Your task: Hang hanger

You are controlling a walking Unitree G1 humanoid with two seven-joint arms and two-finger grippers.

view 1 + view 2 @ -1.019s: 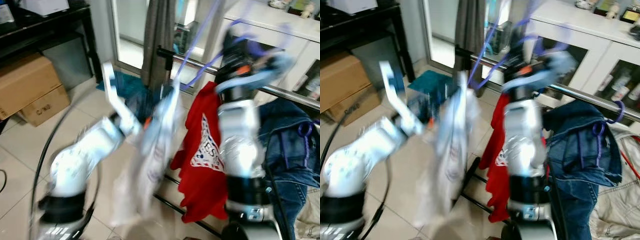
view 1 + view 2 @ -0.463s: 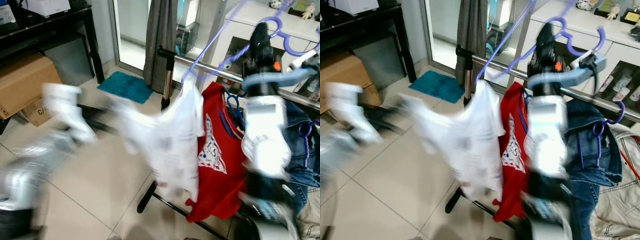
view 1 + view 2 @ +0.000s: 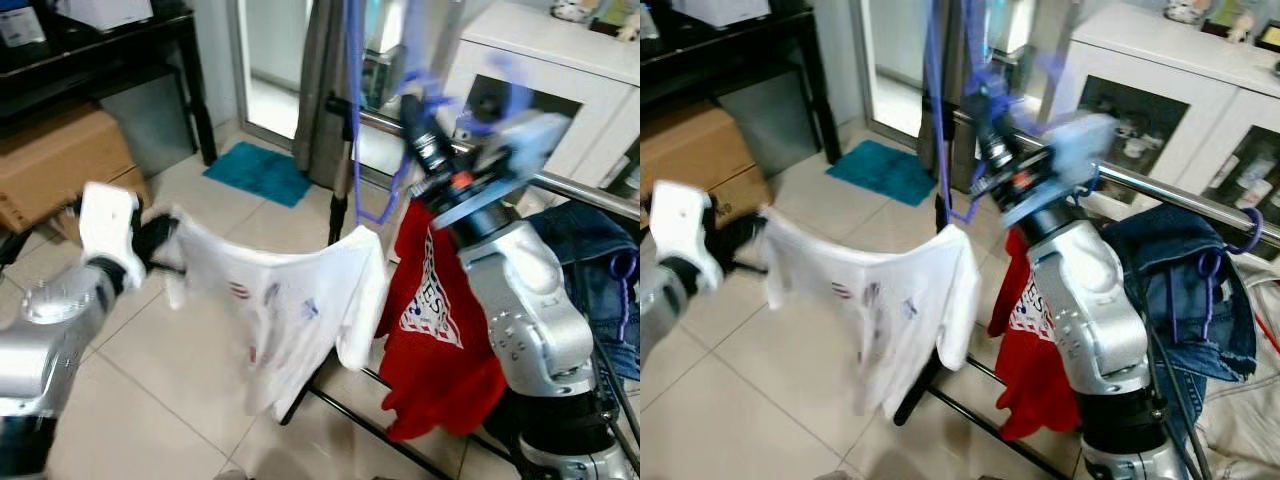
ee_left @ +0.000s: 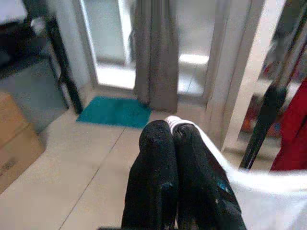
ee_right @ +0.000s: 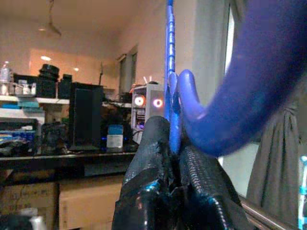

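Left eye view: right gripper (image 3: 412, 112) pinching purple hanger (image 3: 355, 120) between its fingers, holding it up beside steel rail (image 3: 560, 185) of clothes rack. White T-shirt (image 3: 280, 310) dangling from hanger's lower end, stretching sideways over tiled floor (image 3: 150, 400). Left gripper (image 3: 160, 240), fingers pressed together on shirt's far edge, pulling cloth out to robot's left. Red shirt (image 3: 435, 330) and denim jacket (image 3: 590, 260) hanging on rail behind right arm.

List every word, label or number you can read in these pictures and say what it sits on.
Red T-shirt on the rail: white triangle logo with lettering, too blurred to read.
White T-shirt with small printed marks: unreadable.
Brown cardboard box: no legible print.
Black shelf boxes: label too blurred to read.
Nothing reads clearly.
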